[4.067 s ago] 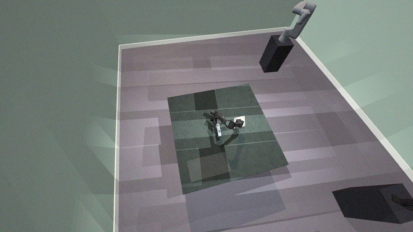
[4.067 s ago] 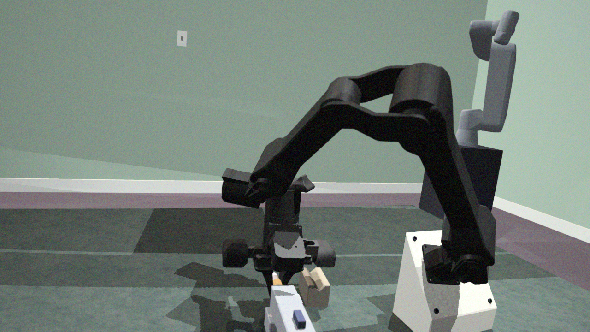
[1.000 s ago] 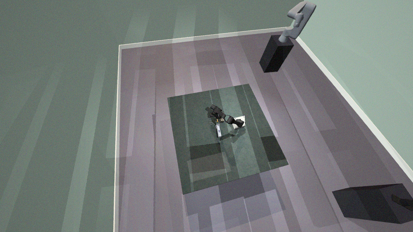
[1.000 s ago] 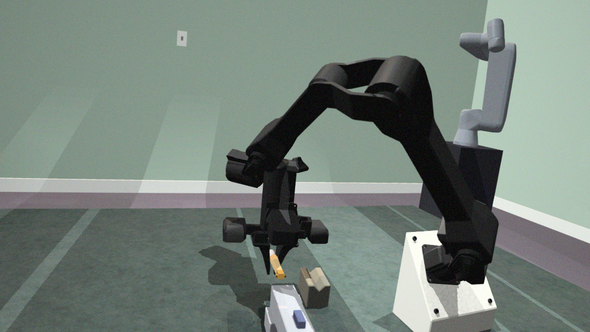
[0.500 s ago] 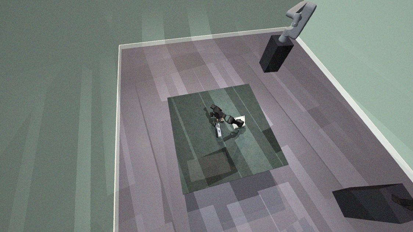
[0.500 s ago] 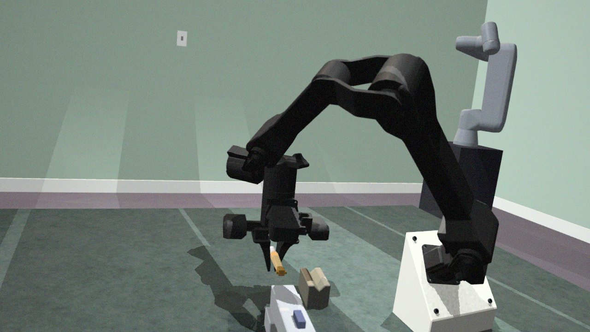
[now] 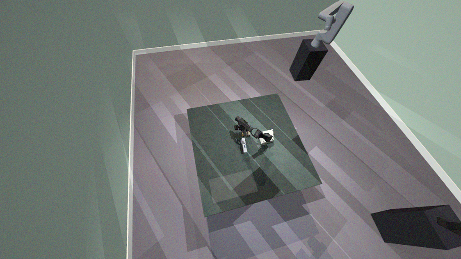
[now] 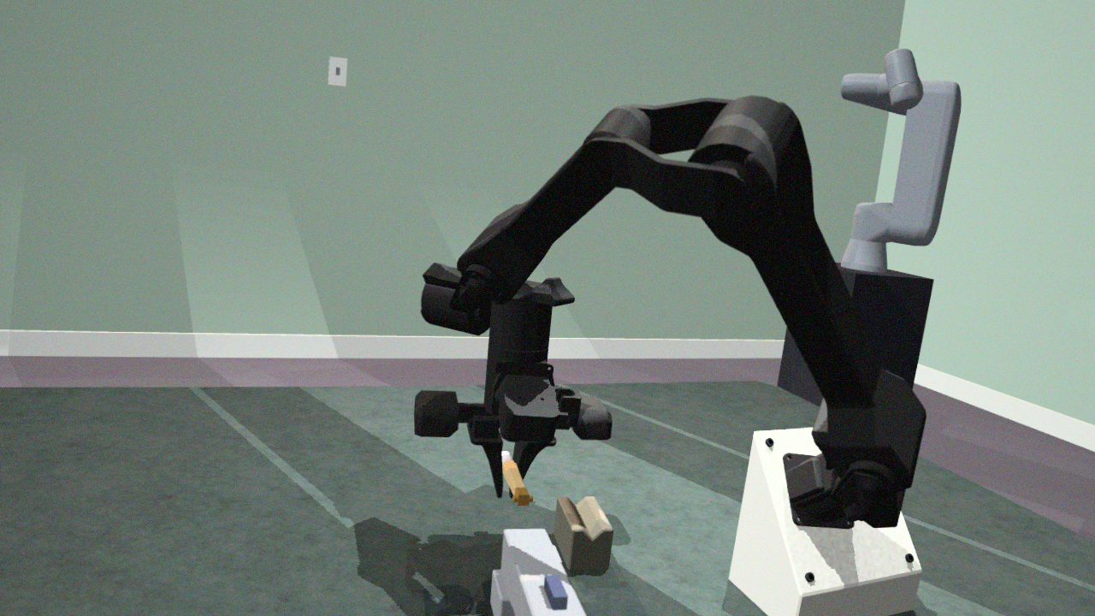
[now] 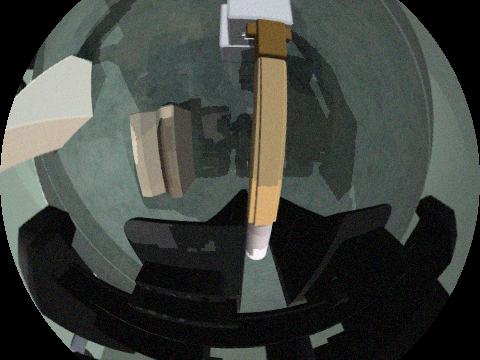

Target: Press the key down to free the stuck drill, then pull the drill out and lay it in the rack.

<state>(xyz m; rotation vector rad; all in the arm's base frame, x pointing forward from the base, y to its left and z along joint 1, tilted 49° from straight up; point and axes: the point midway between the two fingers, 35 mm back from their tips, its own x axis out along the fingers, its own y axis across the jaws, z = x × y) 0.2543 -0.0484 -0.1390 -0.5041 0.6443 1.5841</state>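
Observation:
The drill (image 8: 514, 479) (image 9: 267, 135) is a slim orange rod with a white back end and a darker front tip. My gripper (image 8: 511, 469) (image 9: 252, 195) (image 7: 242, 130) is shut on the drill near its white end and holds it slanted down, above the mat. The drill's tip hangs just above the grey-white block (image 8: 526, 563) (image 9: 256, 17) (image 7: 244, 146), clear of it. The blue key (image 8: 554, 588) sits on top of that block. The tan V-shaped rack (image 8: 583, 532) (image 9: 162, 150) stands on the mat just to the right of the block, beside and below the drill.
The arm's white base (image 8: 781, 528) (image 7: 266, 135) (image 9: 45, 110) stands on the green mat (image 7: 288, 162) to the right of the rack. A grey arm on a black pedestal (image 7: 308, 61) (image 8: 888, 306) stands in the far corner. A dark box (image 7: 416, 224) lies on the floor at the front right.

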